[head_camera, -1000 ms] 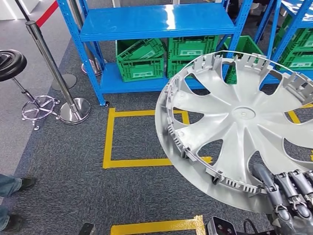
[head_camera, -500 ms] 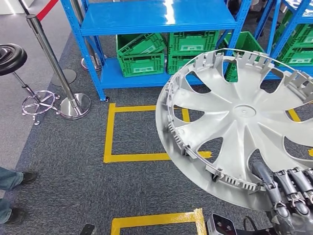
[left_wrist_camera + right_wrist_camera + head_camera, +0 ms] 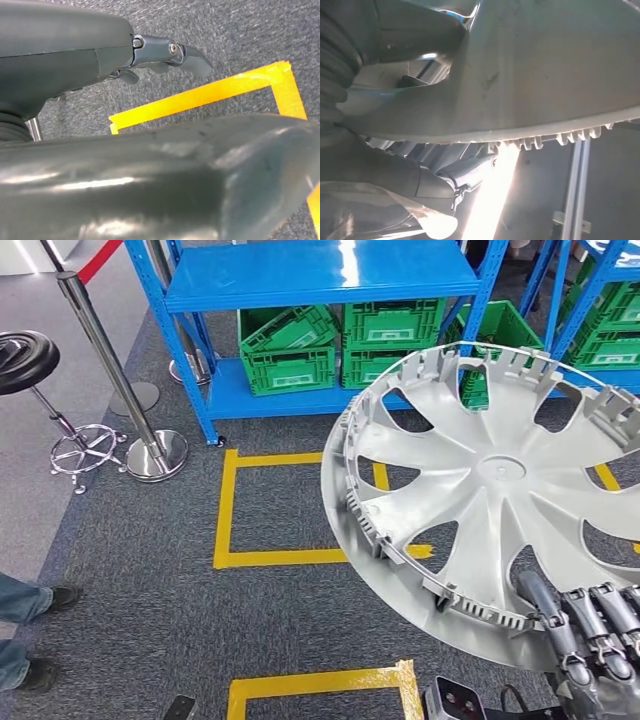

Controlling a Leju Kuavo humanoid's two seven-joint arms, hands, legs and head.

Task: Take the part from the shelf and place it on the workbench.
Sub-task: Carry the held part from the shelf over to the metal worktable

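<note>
Carrying step in hand: in the head view the part, a silver wheel cover (image 3: 490,495), is held up off the floor, tilted, inner side with its clip ring facing the camera, by the right hand (image 3: 585,645), whose dark fingers (image 3: 545,612) are clamped over the near rim. Behind it a blue shelf (image 3: 324,285) with green crates (image 3: 290,355) is seen, plus yellow floor tape (image 3: 226,505), a chrome stanchion (image 3: 121,370), a black stool (image 3: 26,360) and a person's shoes (image 3: 34,635) at the left edge. No workbench is seen, so placement is judged not yet begun. In the left wrist view the left hand (image 3: 113,55) is seen above grey carpet and yellow tape; nothing is held, but whether the fingers are spread or curled cannot be told. In the right wrist view the cover's rim (image 3: 546,90) is seen close, with its toothed edge, and a finger (image 3: 471,172) is pressed beneath it. Next move, as judged: the workbench has to be brought into view by turning or walking, with the grip on the rim kept firm, since a wide disc held at one edge could swing or slip.
</note>
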